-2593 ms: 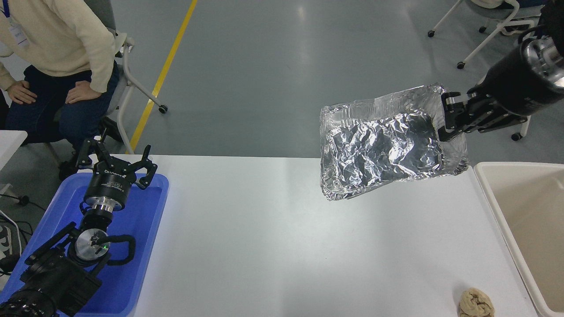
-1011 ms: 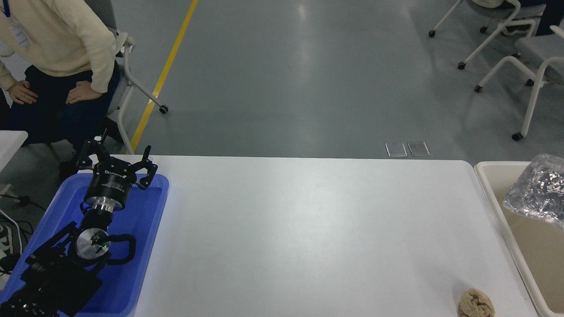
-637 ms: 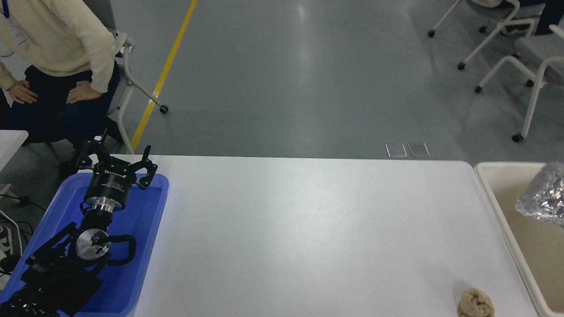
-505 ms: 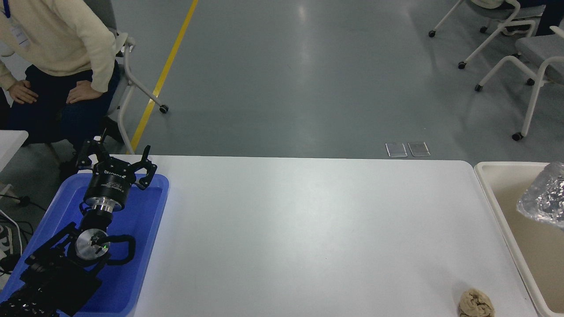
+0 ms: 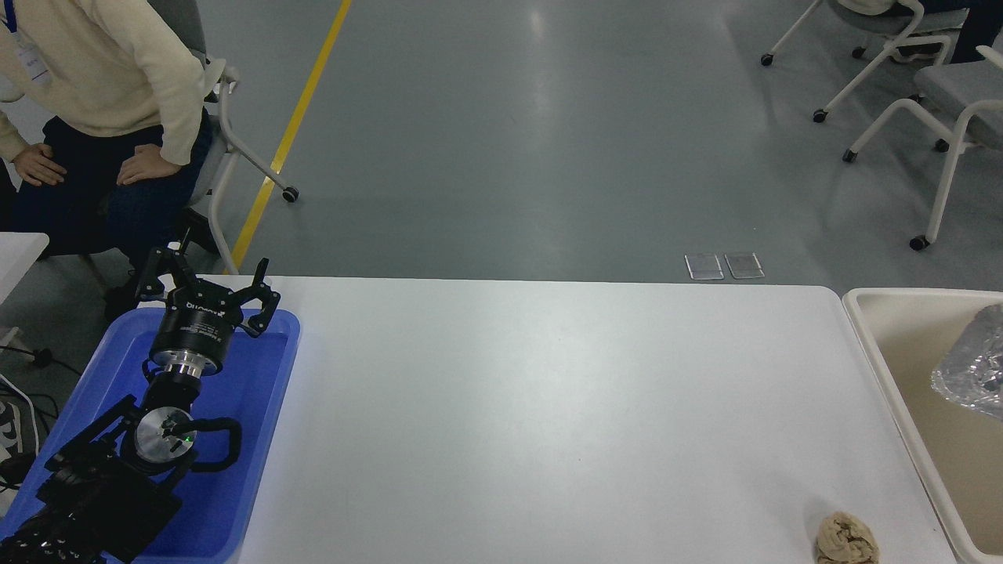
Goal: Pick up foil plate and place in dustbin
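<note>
Only a wrinkled silver corner of the foil plate (image 5: 974,366) shows, cut by the picture's right edge, over the inside of the dustbin (image 5: 878,345). The dustbin is a beige tub with a pale thick rim beside the table's right end. Whether the plate rests on the dustbin's floor or hangs above it cannot be told. My right arm and its gripper are out of view. My left gripper (image 5: 205,283) stands open at the lower left, above the far end of the blue tray (image 5: 258,439), with nothing in it.
A small tan lumpy ball (image 5: 846,539) lies near the table's front right corner. A person sits at the far left on a chair (image 5: 227,102). Wheeled chairs (image 5: 932,86) stand on the grey floor at the top right.
The foil plate went from above the table's right part, held by my right gripper, into the dustbin area and slid further right and down. The right arm left the picture. The left arm stayed.
</note>
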Available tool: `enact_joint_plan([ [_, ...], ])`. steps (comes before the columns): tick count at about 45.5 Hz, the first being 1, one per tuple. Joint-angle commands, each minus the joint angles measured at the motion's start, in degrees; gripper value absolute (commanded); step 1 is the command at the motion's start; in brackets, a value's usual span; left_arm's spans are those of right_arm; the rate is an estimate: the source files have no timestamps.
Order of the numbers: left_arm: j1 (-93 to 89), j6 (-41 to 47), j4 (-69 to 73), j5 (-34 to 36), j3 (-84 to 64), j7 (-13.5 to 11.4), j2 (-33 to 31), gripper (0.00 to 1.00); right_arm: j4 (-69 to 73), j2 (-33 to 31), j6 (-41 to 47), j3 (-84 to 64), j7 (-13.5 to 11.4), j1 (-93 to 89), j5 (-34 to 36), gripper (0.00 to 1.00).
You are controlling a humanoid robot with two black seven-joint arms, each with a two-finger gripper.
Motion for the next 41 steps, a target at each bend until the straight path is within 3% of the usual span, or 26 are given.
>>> enact_joint_plan([
  [1, 0.0, 0.0, 0.0, 0.0, 0.0, 0.0, 0.0, 1.0, 0.6, 0.3, -5.9, 0.5, 0.0, -0.3, 0.1, 0.93],
  [5, 0.0, 0.0, 0.0, 0.0, 0.0, 0.0, 0.0, 1.0, 1.0, 0.4, -5.8, 0.5, 0.0, 0.0, 0.1, 0.99],
  [17, 0.0, -0.1, 0.0, 0.0, 0.0, 0.0, 0.0, 1.0, 12.7, -2.1, -5.8, -0.2, 0.0, 3.9, -1.2, 1.0],
  [29, 0.0, -0.1, 0.0, 0.0, 0.0, 0.0, 0.0, 1.0, 39.0, -12.7, -5.6, -4.0, 0.0, 16.4, -13.9, 1.0],
  [41, 0.0, -0.1, 0.0, 0.0, 0.0, 0.0, 0.0, 1.0, 60.0, -16.1, -2.8, -22.3, 0.0, 36.9, -15.0, 1.0],
])
